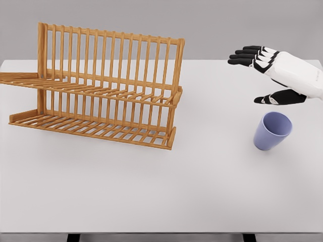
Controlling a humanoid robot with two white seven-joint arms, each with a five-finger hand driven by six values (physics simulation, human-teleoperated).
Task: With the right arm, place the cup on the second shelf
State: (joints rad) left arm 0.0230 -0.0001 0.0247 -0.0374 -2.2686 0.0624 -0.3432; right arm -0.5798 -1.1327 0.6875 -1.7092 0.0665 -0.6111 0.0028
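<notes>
Head view, sole view supplied: the right hand (275,75) enters from the right edge and hangs above the tabletop (151,191); its fingers (245,56) are spread wide and extended toward the left, the thumb set apart beneath them, and they hold nothing. The cup (272,131) lies directly below the hand and slightly nearer the camera; thumb tip and cup rim are near but apart, with no contact visible. The cup stands on its base, upright, its mouth facing up; its long axis runs vertical. Judgement: the coming move turns on a short descent to bring the open fingers around the cup wall, the palm closing in from above and behind. The left hand is not seen; the right is the only hand in reach.

Cup: pale blue-violet, plain, no handle visible, tapering toward the base, interior empty. The wooden rack (101,85) stands well apart to the left, two slatted tiers; the second shelf (101,91), the upper tier, carries nothing; the cup is not yet on it.
</notes>
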